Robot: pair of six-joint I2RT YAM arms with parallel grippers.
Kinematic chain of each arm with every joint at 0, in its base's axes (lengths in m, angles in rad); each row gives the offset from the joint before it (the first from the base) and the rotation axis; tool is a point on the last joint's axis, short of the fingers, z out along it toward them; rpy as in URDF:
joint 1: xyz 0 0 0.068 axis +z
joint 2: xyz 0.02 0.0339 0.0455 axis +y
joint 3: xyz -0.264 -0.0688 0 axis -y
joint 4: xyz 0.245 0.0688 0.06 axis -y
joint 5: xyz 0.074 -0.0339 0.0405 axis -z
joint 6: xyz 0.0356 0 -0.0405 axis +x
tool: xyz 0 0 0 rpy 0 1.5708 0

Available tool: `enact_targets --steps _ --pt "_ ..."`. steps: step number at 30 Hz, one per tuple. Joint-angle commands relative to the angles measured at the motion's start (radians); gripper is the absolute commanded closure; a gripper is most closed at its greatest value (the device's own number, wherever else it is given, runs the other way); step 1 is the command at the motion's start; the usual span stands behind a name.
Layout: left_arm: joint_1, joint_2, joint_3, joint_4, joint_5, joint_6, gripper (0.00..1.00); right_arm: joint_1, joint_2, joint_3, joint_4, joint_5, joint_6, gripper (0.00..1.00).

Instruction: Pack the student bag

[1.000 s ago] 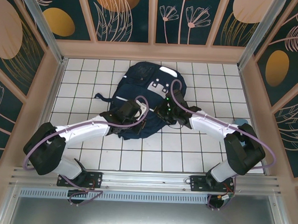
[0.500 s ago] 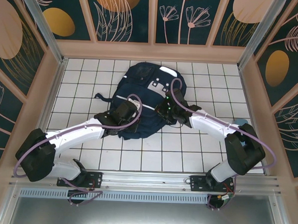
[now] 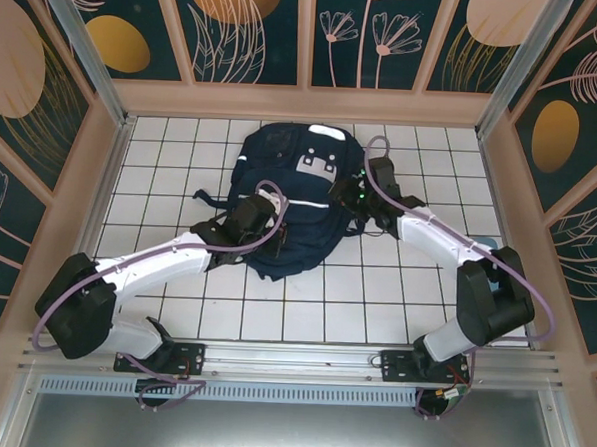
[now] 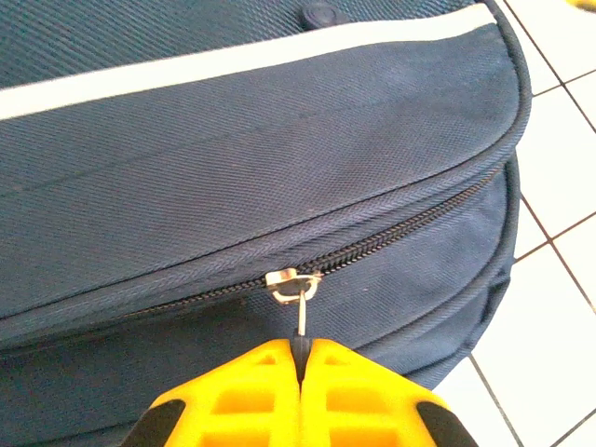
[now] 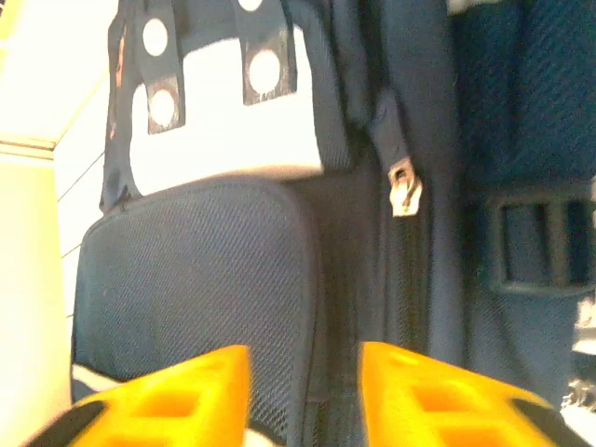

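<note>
Since a second ago the right claw has let go and slid off the middle of the student bag toward its far right shoulder. Its yellow fingers now stand apart with nothing between them, and the bag itself seems to have turned a little on the tiles. Just ahead of that parted claw lies a mesh panel, and up to its right a loose second zipper pull. The left claw is pinched shut on the zipper tab, with the slider directly ahead of its tips and the white stripe beyond. That pinch on the thin tab (rather than on fabric) looks meant to run the slider along the teeth, so I judge the step to be working the zip. The right claw was probably steadying the bag against that pull and is now repositioning.
</note>
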Motion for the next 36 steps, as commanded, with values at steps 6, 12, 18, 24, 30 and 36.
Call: enact_targets --steps 6,12,18,24,30,36 --pt "0.001 0.037 0.075 0.091 0.217 0.04 1.0 -0.009 -0.216 -0.209 0.125 -0.099 0.194 0.44" --pt "0.001 0.02 0.073 0.134 0.267 0.03 1.0 -0.001 -0.209 -0.244 0.227 -0.173 0.304 0.45" --pt "0.001 0.031 0.076 0.142 0.272 0.025 1.0 0.026 -0.158 -0.262 0.315 -0.218 0.369 0.65" --pt "0.001 0.039 0.077 0.14 0.265 0.02 1.0 0.035 -0.148 -0.252 0.254 -0.164 0.379 0.62" --pt "0.001 0.041 0.074 0.135 0.233 0.014 1.0 0.044 -0.187 -0.276 0.154 -0.027 0.401 0.54" --pt "0.001 0.047 0.079 0.132 0.234 0.015 1.0 0.055 -0.164 -0.264 0.242 -0.09 0.378 0.67"
